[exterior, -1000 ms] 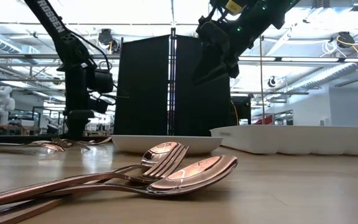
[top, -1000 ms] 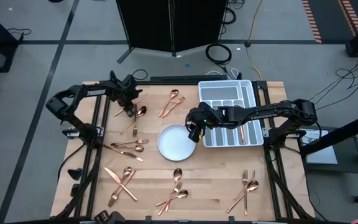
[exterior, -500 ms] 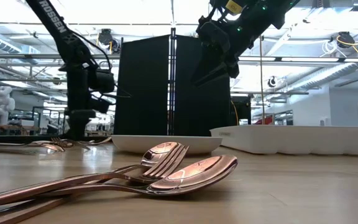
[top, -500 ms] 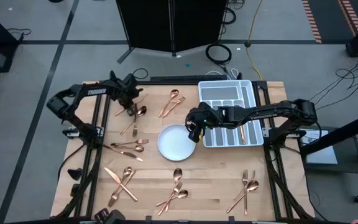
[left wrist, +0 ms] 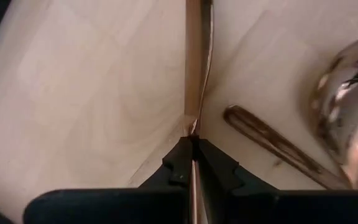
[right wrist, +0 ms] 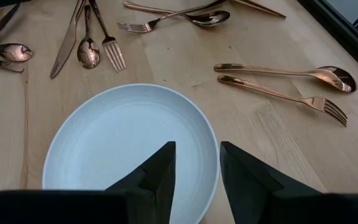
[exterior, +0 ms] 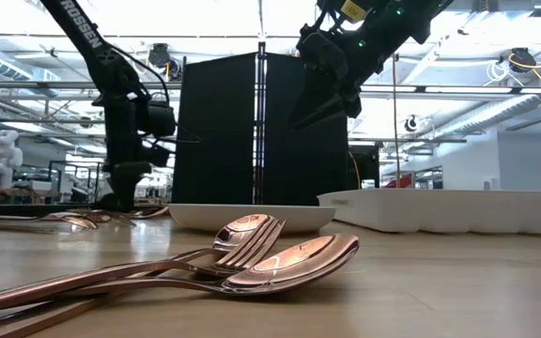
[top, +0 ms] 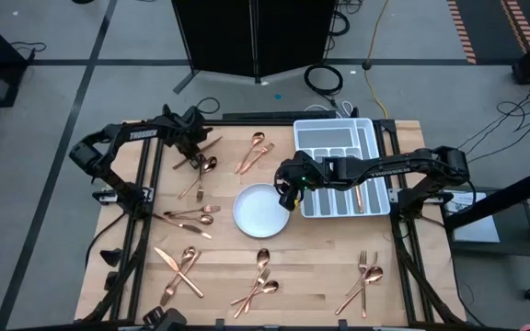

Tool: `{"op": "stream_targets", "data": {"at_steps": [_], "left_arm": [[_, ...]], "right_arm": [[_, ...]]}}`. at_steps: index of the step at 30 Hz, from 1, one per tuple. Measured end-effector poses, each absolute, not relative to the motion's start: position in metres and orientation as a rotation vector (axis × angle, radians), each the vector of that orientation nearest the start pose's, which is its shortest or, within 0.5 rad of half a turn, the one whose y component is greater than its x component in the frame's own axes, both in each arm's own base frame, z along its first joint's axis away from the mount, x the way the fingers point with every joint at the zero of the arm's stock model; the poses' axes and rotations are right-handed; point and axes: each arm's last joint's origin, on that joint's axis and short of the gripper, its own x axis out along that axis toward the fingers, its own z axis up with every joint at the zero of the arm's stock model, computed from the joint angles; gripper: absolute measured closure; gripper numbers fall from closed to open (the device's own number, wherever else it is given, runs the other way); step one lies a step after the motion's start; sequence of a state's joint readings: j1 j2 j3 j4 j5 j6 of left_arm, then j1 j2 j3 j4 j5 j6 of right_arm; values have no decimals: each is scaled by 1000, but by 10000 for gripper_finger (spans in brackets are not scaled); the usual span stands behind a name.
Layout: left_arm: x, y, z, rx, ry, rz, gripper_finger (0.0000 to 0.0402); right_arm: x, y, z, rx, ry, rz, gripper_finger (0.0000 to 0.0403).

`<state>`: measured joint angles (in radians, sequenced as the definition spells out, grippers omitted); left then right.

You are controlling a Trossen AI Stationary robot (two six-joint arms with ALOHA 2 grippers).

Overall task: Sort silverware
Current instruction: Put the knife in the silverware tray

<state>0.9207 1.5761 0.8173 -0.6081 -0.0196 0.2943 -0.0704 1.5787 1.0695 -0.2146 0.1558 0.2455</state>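
Observation:
Copper silverware lies in small groups on the wooden table [top: 320, 267]. At the far left, my left gripper [top: 192, 153] points down and is shut on a slim flat copper piece [left wrist: 194, 62], a knife by its look. A spoon [left wrist: 347, 118] lies right beside it. My right gripper [right wrist: 196, 168] hangs open above the round white plate [top: 263, 210] with nothing between its fingers. The white divided tray [top: 341, 165] stands at the far right with one copper piece [top: 359, 196] in it. My left gripper pinches the knife between its two fingertips [left wrist: 180, 163], at a point along its length [left wrist: 193, 127]. The fingers come from above, pointing down. The knife runs on past the tips, close over the wood; whether it is clear of the table I cannot tell.
Other silverware groups lie at the far middle [top: 254, 152], the left [top: 191, 216], the near left [top: 180, 271], the near middle [top: 260, 280] and the near right [top: 364, 280]. A spoon and a fork [exterior: 252, 258] lie close before the low camera.
My left gripper has shut on the knife at the far left of the table. My right arm has kept still over the plate.

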Motion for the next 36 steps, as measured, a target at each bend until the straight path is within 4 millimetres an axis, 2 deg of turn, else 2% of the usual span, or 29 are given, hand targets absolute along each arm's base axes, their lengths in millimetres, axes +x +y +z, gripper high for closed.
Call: {"op": "stream_targets", "data": {"at_steps": [4, 28, 32, 36], "left_arm": [[157, 208, 148, -370, 1355, 592, 399], [152, 216, 149, -363, 1313, 625, 401], [155, 219, 155, -405, 1252, 575, 401], [154, 219, 156, -418, 1279, 585, 399]], "right_arm": [[336, -28, 237, 204, 693, -304, 287], [337, -28, 237, 164, 688, -289, 287], [337, -29, 238, 158, 688, -287, 287], [337, -31, 238, 147, 690, -287, 287]]}}
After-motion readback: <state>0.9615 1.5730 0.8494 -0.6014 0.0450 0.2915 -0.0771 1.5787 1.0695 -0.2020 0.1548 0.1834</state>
